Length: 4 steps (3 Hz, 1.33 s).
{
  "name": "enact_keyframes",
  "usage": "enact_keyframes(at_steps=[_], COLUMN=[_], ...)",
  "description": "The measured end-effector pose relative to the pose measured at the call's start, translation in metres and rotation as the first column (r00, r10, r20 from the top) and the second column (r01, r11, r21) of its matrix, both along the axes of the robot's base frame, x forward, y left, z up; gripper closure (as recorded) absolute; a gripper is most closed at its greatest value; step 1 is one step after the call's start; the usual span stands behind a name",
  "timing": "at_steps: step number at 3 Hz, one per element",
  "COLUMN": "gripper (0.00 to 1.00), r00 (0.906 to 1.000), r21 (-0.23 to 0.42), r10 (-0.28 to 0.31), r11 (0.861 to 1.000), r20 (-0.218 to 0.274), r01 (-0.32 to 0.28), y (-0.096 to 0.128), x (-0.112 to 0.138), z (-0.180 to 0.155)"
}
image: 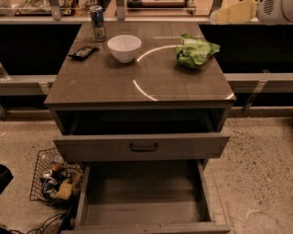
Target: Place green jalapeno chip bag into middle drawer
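Green crumpled foil chip bag (196, 50): lying on the brown wooden tabletop (137, 87) near its far right corner, with nothing gripping it. My pale claw (231, 12): hanging past that far right corner, apart from the bag and carrying nothing; I cannot tell how far open it is. Wide grey-brown wooden drawer box (142, 201): pulled out below the near edge, floor bare. Stage, as I judge it: drawer ready; reaching, grasping, carrying and releasing all remain.
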<state>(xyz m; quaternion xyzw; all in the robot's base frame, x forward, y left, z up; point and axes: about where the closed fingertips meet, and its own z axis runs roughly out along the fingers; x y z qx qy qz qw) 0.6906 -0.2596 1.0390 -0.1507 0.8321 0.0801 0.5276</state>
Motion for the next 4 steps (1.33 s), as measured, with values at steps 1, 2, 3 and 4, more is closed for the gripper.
enact_keyframes(at_steps=[1, 2, 3, 4], gripper=[0.0, 0.0, 0.0, 0.0], r00=[0.9971, 0.9863, 0.9701, 0.9545], r21=[0.082, 0.101, 0.076, 0.058], r10=[-0.054, -0.128, -0.193, -0.223], r11=[0.995, 0.985, 0.976, 0.969], r20=[-0.052, -0.104, -0.148, -0.198], r01=[0.059, 0.138, 0.205, 0.239], y=[0.012, 0.02, 0.017, 0.02], x=[0.051, 0.093, 0.12, 0.136], z=[-0.024, -0.049, -0.074, -0.101])
